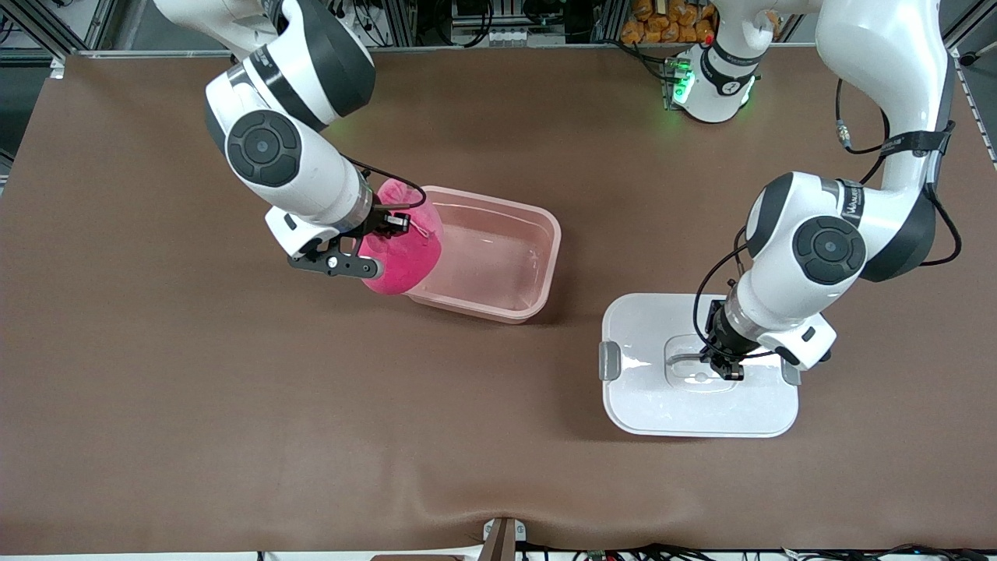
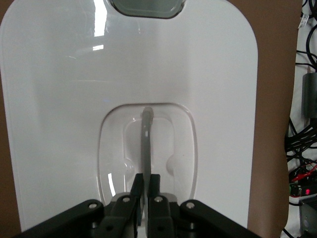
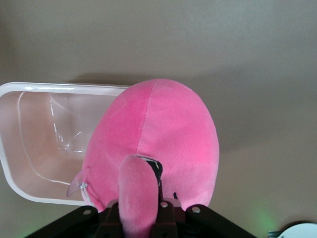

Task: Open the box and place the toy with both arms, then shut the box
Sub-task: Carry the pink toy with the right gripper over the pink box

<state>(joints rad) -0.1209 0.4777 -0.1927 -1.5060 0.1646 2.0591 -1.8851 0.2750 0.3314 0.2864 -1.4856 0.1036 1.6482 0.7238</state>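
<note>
Brown desk (image 1: pixel 234 436), seen from the front: the box (image 1: pixel 498 257) stands open, its lid (image 1: pixel 697 405) held up apart from it by the left arm. The right end effector (image 1: pixel 387 222) holds the toy (image 1: pixel 401 249) over the box's rim — not yet inside. Left wrist view: the left end effector (image 2: pixel 147 191) is clamped on the lid's handle (image 2: pixel 146 139). Right wrist view: the toy (image 3: pixel 158 144) hangs pinched by a plush flap. Placing and closing remain.

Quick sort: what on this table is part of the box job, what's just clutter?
Job:
- box, open
- lid, held above the table by the left arm
- toy, over the box rim
- right hand, shut on toy
- left hand, shut on lid handle

Clutter:
- brown table cover only
</note>
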